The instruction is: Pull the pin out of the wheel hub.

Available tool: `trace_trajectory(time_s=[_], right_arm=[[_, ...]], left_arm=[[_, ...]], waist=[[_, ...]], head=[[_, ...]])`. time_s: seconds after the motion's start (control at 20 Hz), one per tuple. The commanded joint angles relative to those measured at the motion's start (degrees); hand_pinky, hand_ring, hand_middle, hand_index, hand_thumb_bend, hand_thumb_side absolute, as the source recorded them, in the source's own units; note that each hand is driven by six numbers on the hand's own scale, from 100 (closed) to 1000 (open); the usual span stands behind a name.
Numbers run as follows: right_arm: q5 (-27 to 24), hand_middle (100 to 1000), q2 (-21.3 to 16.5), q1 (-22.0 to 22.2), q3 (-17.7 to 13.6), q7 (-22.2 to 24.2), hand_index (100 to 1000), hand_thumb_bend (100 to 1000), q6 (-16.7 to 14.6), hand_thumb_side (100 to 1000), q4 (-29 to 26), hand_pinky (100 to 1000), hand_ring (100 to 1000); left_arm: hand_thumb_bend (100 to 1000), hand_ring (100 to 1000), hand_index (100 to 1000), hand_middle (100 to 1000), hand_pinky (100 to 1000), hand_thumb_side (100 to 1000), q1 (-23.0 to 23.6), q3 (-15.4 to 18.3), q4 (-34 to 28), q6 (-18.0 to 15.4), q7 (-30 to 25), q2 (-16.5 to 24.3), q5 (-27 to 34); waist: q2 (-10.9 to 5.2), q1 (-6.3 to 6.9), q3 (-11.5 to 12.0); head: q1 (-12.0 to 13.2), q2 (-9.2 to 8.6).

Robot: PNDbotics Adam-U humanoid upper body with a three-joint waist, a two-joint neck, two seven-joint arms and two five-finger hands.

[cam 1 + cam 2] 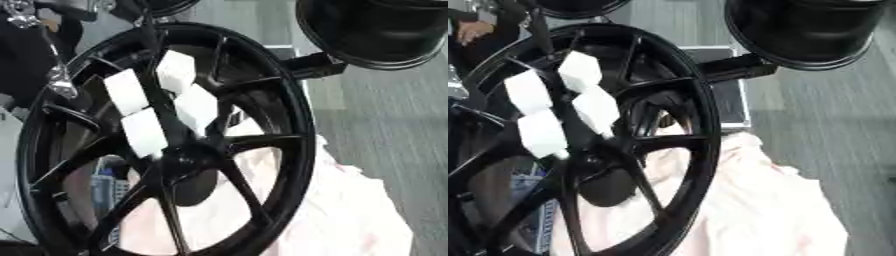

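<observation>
Here, the wheel (289,150) fills most of both views. It is black, multi-spoked, and stands tilted. All positions below are given relative to it.

The hub (184,161) sits slightly below the wheel's centre, where the spokes meet. The pin cannot be made out: the hub face is uniformly dark and no separate part shows on it.

Four white blocks (144,132) lie over the spokes just above the hub. They form two rows that run down toward the hub, and the lowest block ends just beside it. Whether these blocks belong to a hand cannot be told.

A silver jointed part (61,82) shows at the wheel's upper left rim, against black parts behind it. The left hand cannot be separated from the black wheel, so it cannot be told whether it is spread, pressed together or pinching anything. The right hand shows in neither view.

A pale pink cloth (350,215) lies beneath and to the lower right of the wheel and shows through the lower spoke gaps. A blue and white item (105,187) shows through the gaps at the wheel's lower left. A second black round part (376,30) hangs above the wheel's upper right, and a black bar (311,65) runs between the two. Grey floor (394,125) lies to the wheel's right.
</observation>
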Motion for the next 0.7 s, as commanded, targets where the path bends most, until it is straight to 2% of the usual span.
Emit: trace_trajectory(time_s=[0.05, 0.3, 0.7], right_arm=[[-0.41, 661, -0.70, -0.28, -0.88, -0.15, 685, 100, -0.35, 470, -0.69, 681, 705], [-0.61, 661, -0.41, -0.55, -1.00, -0.50, 685, 100, -0.46, 470, -0.69, 678, 705], [-1.07, 659, 0.13, -1.02, -1.03, -1.13, 683, 100, -0.54, 470, -0.69, 675, 702]], left_arm=[[770, 728, 790, 628, 822, 100, -1.41, 0.17, 2.15, -2.68, -1.52, -0.04, -0.58], [771, 730, 790, 641, 820, 100, -1.76, -0.22, 4.66, -3.30, -2.31, -0.98, -0.64], [758, 696, 762, 611, 806, 100, -1.23, -0.35, 5.50, -4.13, -3.89, -1.05, 1.16]], waist=[[-1.26, 0.00, -0.11], [-1.04, 0.07, -0.23], [-0.54, 0.16, -0.30]], head=[[0.36, 0.25], [0.85, 0.57], [0.84, 0.34]])
